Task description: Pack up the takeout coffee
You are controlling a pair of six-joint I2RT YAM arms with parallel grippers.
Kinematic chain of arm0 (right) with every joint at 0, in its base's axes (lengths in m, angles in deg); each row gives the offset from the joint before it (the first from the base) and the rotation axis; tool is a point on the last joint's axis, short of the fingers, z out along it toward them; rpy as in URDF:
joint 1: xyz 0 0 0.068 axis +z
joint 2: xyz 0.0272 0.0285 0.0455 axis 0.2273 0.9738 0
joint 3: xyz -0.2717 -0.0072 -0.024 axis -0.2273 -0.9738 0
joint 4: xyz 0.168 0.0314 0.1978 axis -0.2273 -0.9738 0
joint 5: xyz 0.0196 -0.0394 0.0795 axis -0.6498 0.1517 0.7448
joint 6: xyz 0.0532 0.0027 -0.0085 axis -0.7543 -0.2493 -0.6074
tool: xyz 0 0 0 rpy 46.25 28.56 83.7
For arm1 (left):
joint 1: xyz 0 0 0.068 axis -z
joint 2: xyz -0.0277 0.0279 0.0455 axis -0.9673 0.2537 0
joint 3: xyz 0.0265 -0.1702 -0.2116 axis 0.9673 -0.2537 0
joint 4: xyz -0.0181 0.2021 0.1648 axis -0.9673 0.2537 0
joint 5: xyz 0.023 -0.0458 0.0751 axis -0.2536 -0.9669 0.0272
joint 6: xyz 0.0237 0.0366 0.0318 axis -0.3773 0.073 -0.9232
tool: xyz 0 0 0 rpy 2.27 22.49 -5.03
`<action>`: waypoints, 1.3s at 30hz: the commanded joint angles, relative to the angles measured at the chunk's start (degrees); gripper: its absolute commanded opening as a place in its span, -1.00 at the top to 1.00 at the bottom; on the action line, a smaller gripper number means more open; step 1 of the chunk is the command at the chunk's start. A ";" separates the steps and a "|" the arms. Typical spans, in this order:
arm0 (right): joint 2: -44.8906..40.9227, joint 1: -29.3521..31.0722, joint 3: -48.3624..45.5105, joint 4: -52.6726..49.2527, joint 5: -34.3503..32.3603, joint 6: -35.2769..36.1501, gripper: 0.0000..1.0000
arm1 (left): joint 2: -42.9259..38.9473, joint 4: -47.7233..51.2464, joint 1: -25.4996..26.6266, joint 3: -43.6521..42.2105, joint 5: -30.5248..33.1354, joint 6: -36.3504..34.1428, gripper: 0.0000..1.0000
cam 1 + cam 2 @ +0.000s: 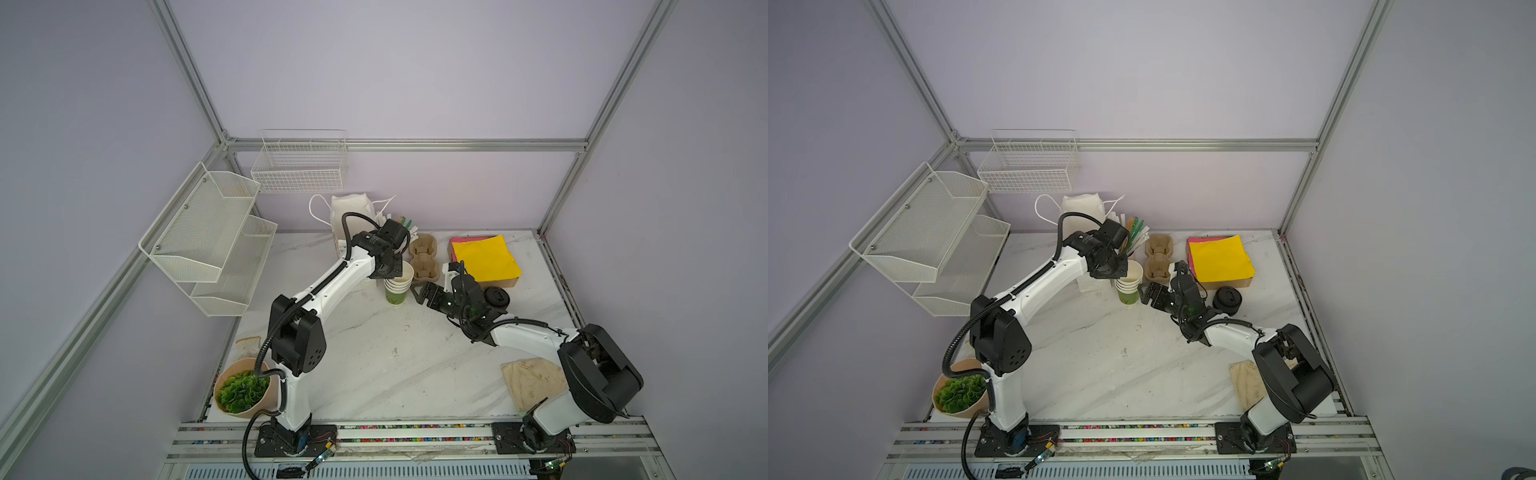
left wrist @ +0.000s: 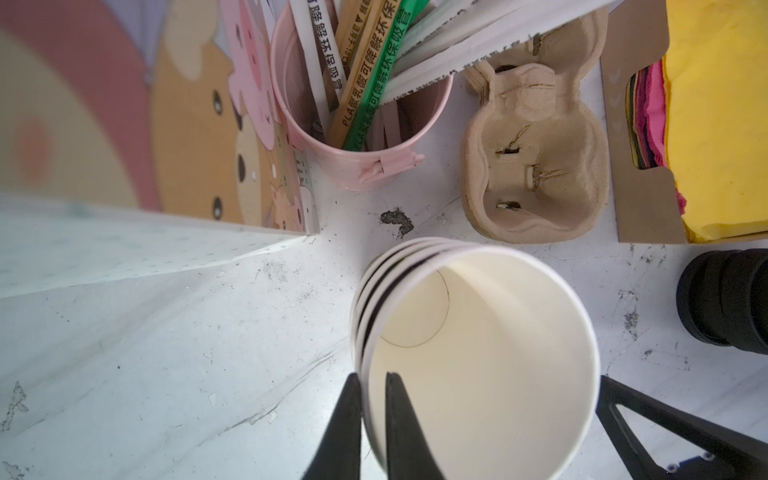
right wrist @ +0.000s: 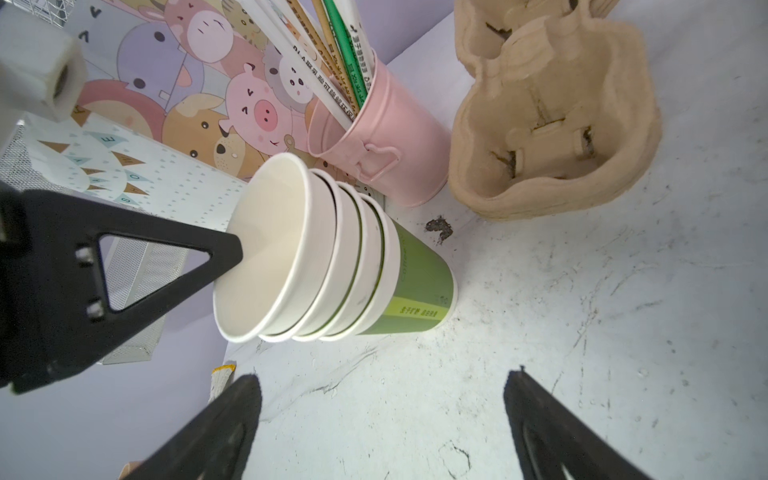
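A nested stack of green paper cups (image 1: 397, 289) (image 1: 1128, 287) (image 3: 415, 282) stands mid-table, cream-white inside. My left gripper (image 2: 372, 376) (image 1: 398, 272) comes down from above, one finger inside and one outside the top cup (image 2: 478, 353) (image 3: 270, 249). It is slightly open around that cup's wall, and the cup sits tilted and raised on the stack. My right gripper (image 3: 384, 374) (image 1: 422, 293) (image 1: 1148, 293) is open and empty, low over the table just right of the stack. A stack of black lids (image 1: 496, 297) (image 1: 1227, 299) (image 2: 727, 299) lies to the right of it. No lidded takeout coffee is in view.
A pulp cup carrier (image 1: 424, 257) (image 2: 536, 166) and a pink cup of straws (image 2: 361, 124) (image 3: 386, 145) stand behind the stack, beside a cartoon-print bag (image 2: 187, 124). Yellow napkins (image 1: 486, 257) lie in a box at the back right. A plant (image 1: 243, 390) and a cloth (image 1: 532, 386) sit near the front.
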State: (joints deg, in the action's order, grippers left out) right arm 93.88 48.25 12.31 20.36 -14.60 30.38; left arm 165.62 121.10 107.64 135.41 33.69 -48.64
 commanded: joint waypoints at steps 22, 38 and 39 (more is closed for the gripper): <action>1.12 0.11 -0.19 2.23 -0.46 0.60 -0.89 | -1.15 1.34 0.18 7.00 1.43 -1.36 1.00; 2.65 -1.19 1.99 2.84 0.83 0.30 -0.90 | -3.55 -1.42 -1.90 5.56 -5.39 6.63 1.00; 2.94 -1.19 2.37 2.84 0.94 0.27 -0.90 | -3.70 -1.59 -2.01 5.47 -5.58 6.81 1.00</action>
State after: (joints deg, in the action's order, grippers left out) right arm 95.69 47.40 12.70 21.12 -14.21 30.42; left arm 165.53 121.39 106.22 135.63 30.34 -43.99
